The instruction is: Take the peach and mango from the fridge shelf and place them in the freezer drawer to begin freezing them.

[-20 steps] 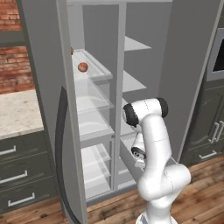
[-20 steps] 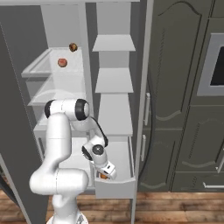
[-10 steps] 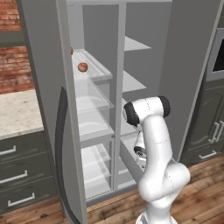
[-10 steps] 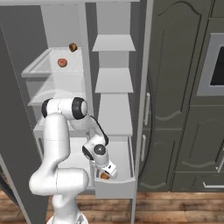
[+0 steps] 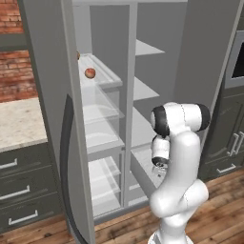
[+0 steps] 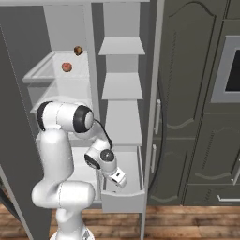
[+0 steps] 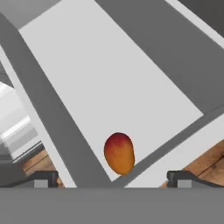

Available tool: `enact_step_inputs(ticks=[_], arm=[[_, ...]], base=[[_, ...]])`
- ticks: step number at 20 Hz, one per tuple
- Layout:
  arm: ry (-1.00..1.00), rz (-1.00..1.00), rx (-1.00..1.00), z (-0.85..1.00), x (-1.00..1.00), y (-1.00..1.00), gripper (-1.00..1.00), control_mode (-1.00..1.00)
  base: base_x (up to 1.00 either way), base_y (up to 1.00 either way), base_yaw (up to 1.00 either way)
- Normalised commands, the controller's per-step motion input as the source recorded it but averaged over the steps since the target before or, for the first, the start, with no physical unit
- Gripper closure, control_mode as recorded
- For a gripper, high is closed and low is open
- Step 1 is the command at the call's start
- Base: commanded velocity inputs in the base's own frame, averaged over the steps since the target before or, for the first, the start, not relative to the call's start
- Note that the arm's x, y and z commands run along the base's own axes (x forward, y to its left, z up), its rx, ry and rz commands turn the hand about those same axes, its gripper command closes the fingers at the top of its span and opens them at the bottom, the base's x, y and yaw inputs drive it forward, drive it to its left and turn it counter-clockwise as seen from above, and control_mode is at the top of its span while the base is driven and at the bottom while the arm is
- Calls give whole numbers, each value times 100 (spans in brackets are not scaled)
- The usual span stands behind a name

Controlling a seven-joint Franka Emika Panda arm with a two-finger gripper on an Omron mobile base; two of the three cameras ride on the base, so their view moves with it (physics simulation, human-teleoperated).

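- End effector (image 7: 113, 179) hangs low over the freezer drawer (image 6: 123, 201), its fingertips (image 7: 43, 178) spread wide with nothing between them: released.
- Mango (image 7: 119, 153) lies on the pale drawer floor just below the fingers, in the near corner close to the drawer's wall and apart from both tips.
- Peach (image 6: 67, 67) sits on the ribbed fridge shelf (image 6: 37, 75), high up and well apart from the end effector.
- A darker brown round thing (image 6: 78, 50) sits further back, above the peach; I cannot tell what it is.
- Handling, as a judgement: the peach is probably light, roundish and soft-skinned, so it may roll at a nudge and bruise under a hard squeeze. Closing the fingers across its widest part, gently, looks like the best hold.
- The shelf's raised rim may call for coming at the peach from above or from the open front.
- Against the frames up to a second ago: the right base view then showed an orange fruit at the end effector, low in the drawer. Now the mango rests free on the drawer floor.
- Peach and brown thing have not shifted.
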Motion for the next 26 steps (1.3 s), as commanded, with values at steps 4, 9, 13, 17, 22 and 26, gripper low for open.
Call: enact_step_inputs(ticks=[4, 9, 13, 17, 22, 26], arm=[[0, -3, 0, 100, 0, 0, -100, -100], [8, 0, 4, 100, 2, 0, -100, -100], [20, 0, 12, 100, 12, 0, -100, -100], [21, 0, 15, 100, 10, 0, -100, -100], [22, 0, 15, 100, 7, -3, -100, -100], [22, 0, 16, 100, 10, -19, -100, -100]], base=[[0, 0, 0], [0, 0, 0], [0, 0, 0], [0, 0, 0], [0, 0, 0], [0, 0, 0]])
